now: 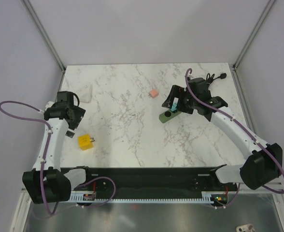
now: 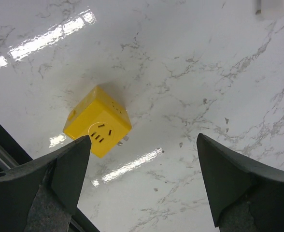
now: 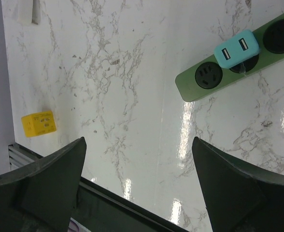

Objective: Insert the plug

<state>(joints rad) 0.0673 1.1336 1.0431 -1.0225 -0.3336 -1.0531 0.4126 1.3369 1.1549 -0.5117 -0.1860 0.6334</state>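
A yellow cube plug (image 1: 85, 141) lies on the marble table (image 1: 127, 130) at the front left; in the left wrist view (image 2: 97, 121) it has socket holes on its face and metal prongs at its side. My left gripper (image 1: 70, 126) is open and empty just above and behind it, jaws wide apart (image 2: 144, 186). A green power strip (image 1: 168, 116) lies right of centre with a cyan USB adapter (image 3: 236, 50) seated in its middle socket. My right gripper (image 1: 177, 102) hovers over the strip, open and empty (image 3: 139, 188).
A small pink plug (image 1: 153, 93) lies at mid table behind the strip. A white adapter (image 1: 84, 93) sits at the back left. A black cable (image 1: 214, 77) coils at the back right. A black rail (image 1: 147, 179) runs along the near edge.
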